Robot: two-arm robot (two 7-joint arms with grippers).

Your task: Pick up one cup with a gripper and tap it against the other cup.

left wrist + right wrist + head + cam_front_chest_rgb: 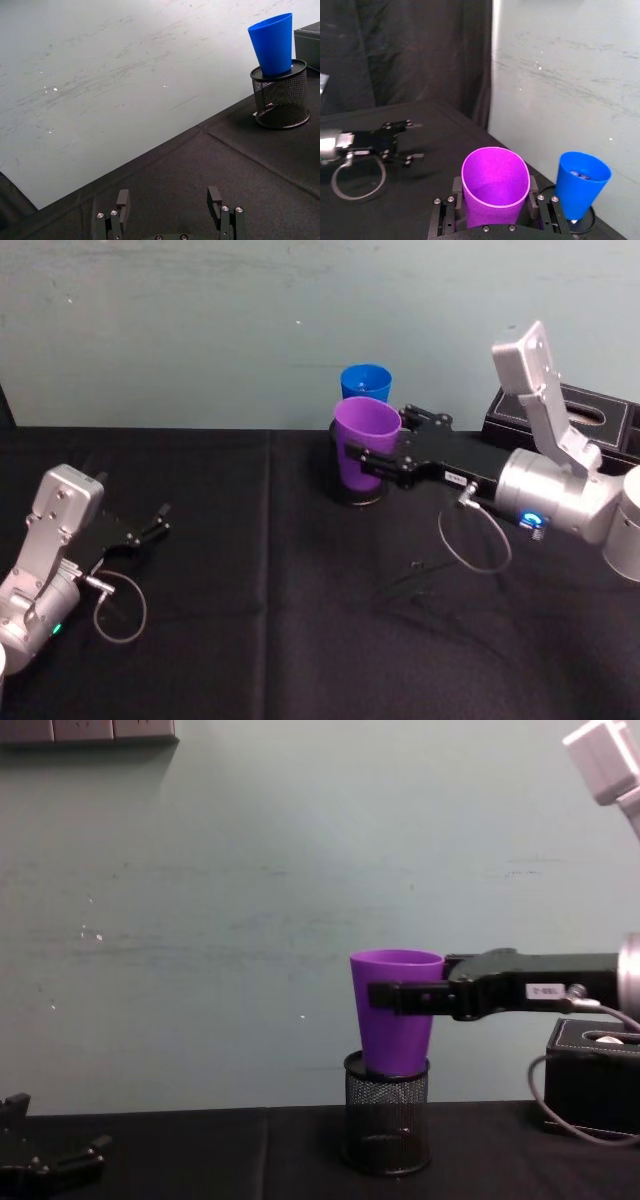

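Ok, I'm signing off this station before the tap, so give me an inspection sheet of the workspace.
Surface: black cloth-covered table, seamed.
Job's things: purple plastic tumbler held off the table, just in front of the blue plastic tumbler; contact unclear.
Clutter: black wire-mesh pen holder holding the blue tumbler; black box rear right.
Grippers: right gripper shut on the purple tumbler; left gripper open, low at the table's left.
Cables: grey cable loop at each wrist.
Surroundings: pale teal wall.

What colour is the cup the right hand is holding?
The cup is plain purple, clearest in the right wrist view.
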